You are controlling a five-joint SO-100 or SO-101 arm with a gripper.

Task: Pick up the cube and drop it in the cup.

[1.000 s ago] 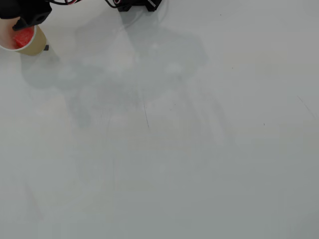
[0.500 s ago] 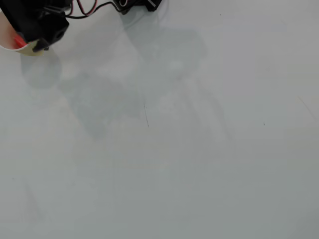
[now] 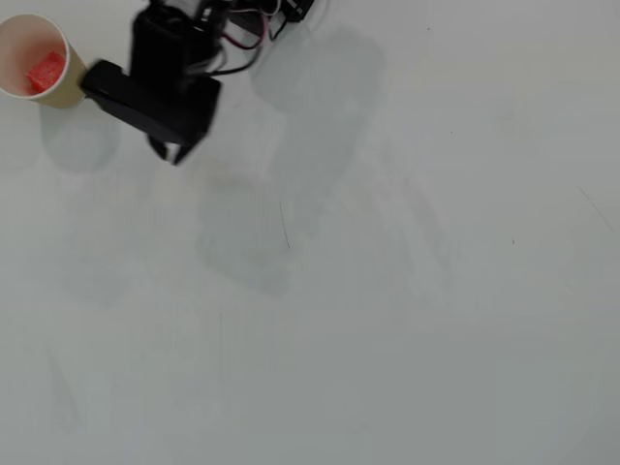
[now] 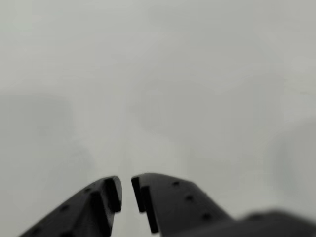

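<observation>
The cream paper cup (image 3: 64, 90) stands upright in the far left corner of the overhead view. Inside it, on the white bottom, lies the small red cube (image 3: 45, 71). My black gripper (image 3: 172, 153) hangs over bare table to the right of the cup, clear of it. In the wrist view the gripper (image 4: 126, 186) points at plain white table; its two black fingers are nearly together, with only a thin slit between them and nothing held. Neither cup nor cube shows in the wrist view.
The arm's base and red and black wires (image 3: 242, 29) sit at the top edge of the overhead view. The white table (image 3: 387, 291) stretches bare across the middle, right and front, marked only by faint shadows and scratches.
The gripper has swung right, away from above the cup, which now shows whole with the cube still inside it.
</observation>
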